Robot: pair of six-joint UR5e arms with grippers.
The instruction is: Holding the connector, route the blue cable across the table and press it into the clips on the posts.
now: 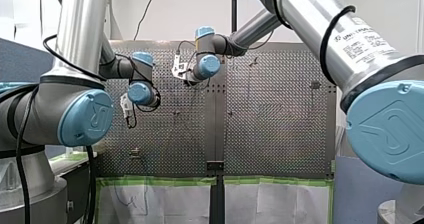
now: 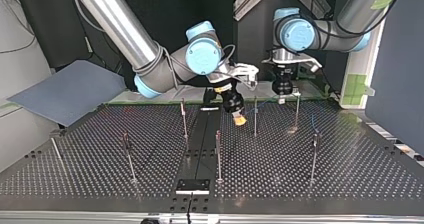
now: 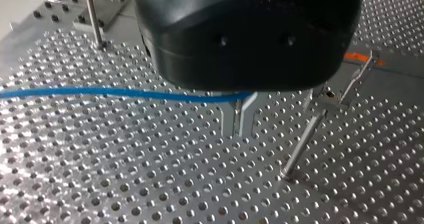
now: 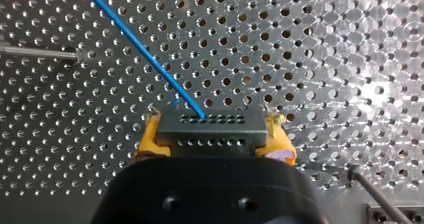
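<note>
In the right wrist view my right gripper point(image 4: 214, 120) is shut on a dark grey connector point(image 4: 212, 134), clamped between its yellow pads point(image 4: 149, 136). The blue cable point(image 4: 145, 51) leaves the connector and runs away over the perforated table. In the left wrist view the blue cable point(image 3: 115, 92) reaches the metal fingers point(image 3: 246, 109) of my left gripper point(image 3: 238, 133), which is shut on it just above the table. A thin post point(image 3: 304, 140) stands beside those fingers. In the top view my right gripper point(image 2: 239, 118) hangs near a post point(image 2: 255, 116), and my left gripper point(image 2: 281, 87) is to the right of it.
Several thin posts stand across the perforated table point(image 2: 350, 179), among them one point(image 2: 184, 119) at the middle and one point(image 2: 314, 156) at the top view's right. A black plate point(image 2: 192, 185) lies at the near edge. A blue-grey sheet point(image 2: 70, 89) lies beyond the table's left corner.
</note>
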